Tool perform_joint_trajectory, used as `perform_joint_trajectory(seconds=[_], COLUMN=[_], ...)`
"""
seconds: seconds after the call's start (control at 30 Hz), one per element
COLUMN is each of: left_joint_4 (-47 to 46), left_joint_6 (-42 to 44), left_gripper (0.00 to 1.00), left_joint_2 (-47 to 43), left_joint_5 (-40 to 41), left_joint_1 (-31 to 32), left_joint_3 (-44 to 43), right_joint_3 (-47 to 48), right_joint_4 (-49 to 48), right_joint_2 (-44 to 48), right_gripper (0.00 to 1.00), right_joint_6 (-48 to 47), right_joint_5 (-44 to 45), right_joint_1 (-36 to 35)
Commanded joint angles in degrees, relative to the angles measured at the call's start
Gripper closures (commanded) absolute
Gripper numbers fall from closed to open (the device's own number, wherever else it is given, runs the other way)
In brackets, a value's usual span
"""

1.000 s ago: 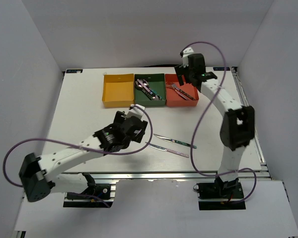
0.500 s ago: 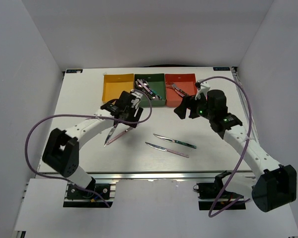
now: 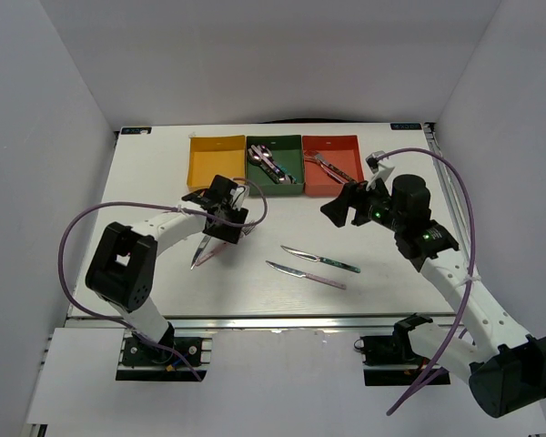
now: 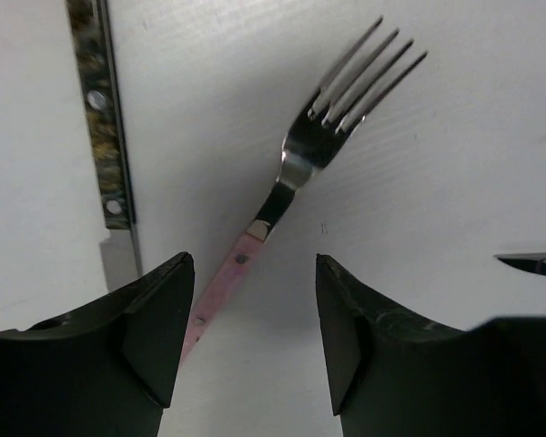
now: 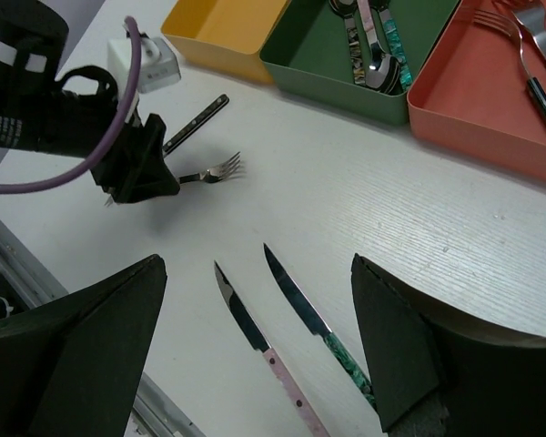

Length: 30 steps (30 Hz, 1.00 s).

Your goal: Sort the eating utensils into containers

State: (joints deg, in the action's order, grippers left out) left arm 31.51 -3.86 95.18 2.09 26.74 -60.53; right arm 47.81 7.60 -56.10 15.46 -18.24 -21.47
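My left hand [image 4: 253,300] hangs spread over the pink-handled fork [image 4: 332,127] lying on the surface [image 4: 455,182], right hand [image 5: 257,273] spread too; pickup step, I judge: next lower, pinch its handle, carry to the red-orange bin [image 3: 343,149]
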Motion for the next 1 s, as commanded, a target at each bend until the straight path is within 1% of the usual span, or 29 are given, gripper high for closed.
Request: perform_joint_trajectory(seconds=[0.0,0.17,0.23,0.37,0.43,0.47,0.53,0.57,0.63,0.67,0.7,0.77,0.83,0.9,0.93,0.97], left_joint_4=[-1.0,-1.0,-1.0,-1.1,-1.3,-1.4,-1.5,-1.6,-2.0,-2.1,-2.2,-2.0,-1.4,-1.4,-1.4,-1.8], left_joint_6=[-2.7,-3.2,-3.2,-3.4,-3.5,-3.9,-4.2,-5.0,-5.7,-6.4,-6.8,-7.7,-8.7,-10.5,-11.4,-12.0], left_gripper=[0.34,0.34,0.37,0.38,0.4,0.45,0.5,0.58,0.64,0.65,0.73,0.8,0.99,1.0,1.0,1.0], left_joint_2=[-0.8,-0.6,0.4,1.2,1.6,1.7,2.1,2.2,2.2,2.0,1.9,1.8,1.7,0.7,-0.1,-2.3], left_joint_5=[-2.1,-1.6,-1.7,-2.0,-2.0,-2.0,-1.7,-1.1,0.0,0.3,0.8,1.6,2.0,2.2,2.5,2.7], left_joint_1=[0.1,0.1,0.1,0.2,0.4,1.1,2.3,3.7,4.9,5.9,6.3,6.8,7.0,7.4,8.0,8.3], left_joint_3=[3.3,6.5,7.0,7.3,7.3,7.1,6.8,6.6,6.5,6.7,6.9,6.8,6.6,6.4,6.3,6.4], right_joint_3=[0.4,0.5,0.4,0.2,-0.1,-0.2,-1.2,-1.6,-3.7,-4.5,-6.1,-7.4,-9.0,-10.8,-13.4,-14.8], right_joint_4=[0.2,-0.6,-0.7,-0.7,-0.7,-0.9,-2.1,-2.6,-4.3,-6.9,-9.2,-12.3,-13.4,-16.4,-17.9,-22.1], right_joint_2=[0.9,1.0,1.0,1.2,1.5,2.0,2.6,3.0,3.3,3.4,3.3,3.1,3.4,4.7,5.6,6.0], right_gripper=[0.13,0.13,0.13,0.14,0.13,0.12,0.11,0.11,0.11,0.11,0.11,0.11,0.11,0.11,0.11,0.12], right_joint_6=[0.8,1.6,1.9,2.6,3.3,3.7,5.1,5.9,6.9,8.5,9.4,12.2,13.6,17.1,18.9,22.7], right_joint_5=[-1.4,-2.2,-2.0,-0.6,0.8,1.9,2.9,3.5,2.1,-0.7,-2.0,-3.7,-3.6,-2.7,-2.2,-2.4], right_joint_1=[-0.2,-0.8,-1.0,-1.9,-2.3,-2.6,-3.3,-3.4,-3.5,-3.5,-3.5,-3.5,-3.5,-3.5,-3.4,-3.5])
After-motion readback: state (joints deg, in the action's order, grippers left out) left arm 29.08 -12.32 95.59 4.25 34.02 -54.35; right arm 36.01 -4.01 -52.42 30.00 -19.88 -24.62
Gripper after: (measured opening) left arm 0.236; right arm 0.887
